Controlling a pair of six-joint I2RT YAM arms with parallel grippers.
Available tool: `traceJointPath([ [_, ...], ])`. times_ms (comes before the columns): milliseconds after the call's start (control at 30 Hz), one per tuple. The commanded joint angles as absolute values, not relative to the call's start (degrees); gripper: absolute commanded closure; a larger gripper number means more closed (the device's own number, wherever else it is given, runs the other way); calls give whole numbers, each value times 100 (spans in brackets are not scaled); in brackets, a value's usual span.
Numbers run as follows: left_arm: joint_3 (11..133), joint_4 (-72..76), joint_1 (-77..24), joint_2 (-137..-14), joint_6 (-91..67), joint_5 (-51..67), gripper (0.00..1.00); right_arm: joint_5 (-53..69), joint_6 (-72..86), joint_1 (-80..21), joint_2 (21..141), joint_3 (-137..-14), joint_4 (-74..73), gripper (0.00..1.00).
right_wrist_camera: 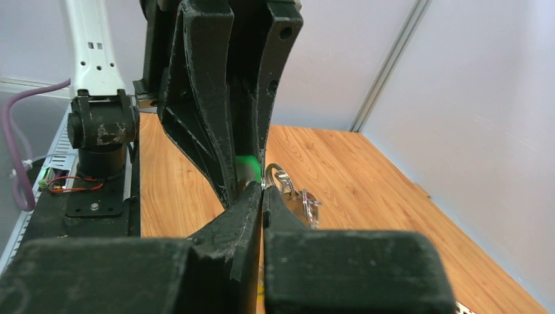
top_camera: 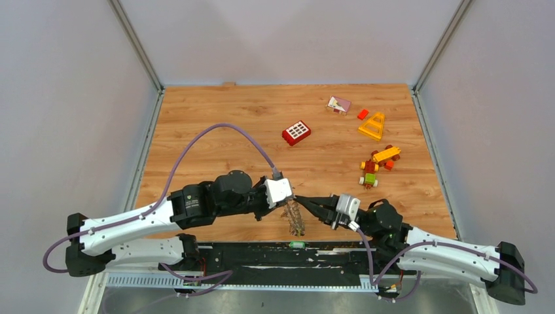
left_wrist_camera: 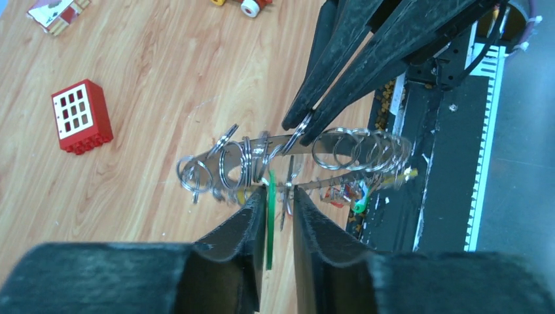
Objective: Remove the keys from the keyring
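The keyring (top_camera: 296, 219) hangs in the air between my two grippers near the table's front edge, fringed with silver keys (left_wrist_camera: 340, 193) and small split rings (left_wrist_camera: 196, 173). My left gripper (left_wrist_camera: 279, 191) is slightly open around a green-headed key (left_wrist_camera: 270, 216) at the ring's lower edge. My right gripper (left_wrist_camera: 298, 127) comes in from the opposite side and is shut on a small split ring on the ring's flat grey band (left_wrist_camera: 288, 145). In the right wrist view my right gripper (right_wrist_camera: 263, 190) pinches the small split ring, with the left gripper (right_wrist_camera: 249, 180) and the green key (right_wrist_camera: 249, 162) just behind.
A red window brick (top_camera: 296, 133) lies mid-table. A yellow triangle (top_camera: 373, 125), a small red brick (top_camera: 362, 114), a pink-and-white block (top_camera: 339, 104) and a toy vehicle (top_camera: 376, 165) lie at the right. The black base strip (top_camera: 262, 256) runs under the keyring.
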State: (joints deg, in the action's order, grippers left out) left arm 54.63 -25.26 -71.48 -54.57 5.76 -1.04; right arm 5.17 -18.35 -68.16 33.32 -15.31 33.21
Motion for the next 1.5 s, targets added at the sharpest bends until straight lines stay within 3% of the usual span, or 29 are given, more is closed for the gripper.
traceJointPath([
  [0, 5307, -2032, -7154, -5177, 678, 178, 64, 884, -1995, -6800, 3033, -1588, 3558, 100],
  [167, 4996, -1669, -7154, -4706, 807, 375, 45, 976, -2081, -6803, 2711, -1625, 3262, 100],
  [300, 4628, -1081, -7155, -4275, 838, 792, 46, 1111, -2092, -6802, 2533, -1652, 3088, 100],
  [500, 4111, 60, -7154, -3897, 685, 1661, 63, 986, -1933, -6801, 2476, -1701, 3085, 100],
  [733, 4127, 474, -7154, -4367, 541, 2504, 84, 901, -1753, -6803, 2637, -1879, 2932, 100],
  [1000, 4299, 167, -7154, -4633, 706, 2178, 100, 1042, -1791, -6798, 2494, -1831, 2894, 100],
  [1467, 4211, 193, -7154, -4481, 657, 1699, 100, 1396, -1881, -6803, 2312, -1781, 2777, 100],
])
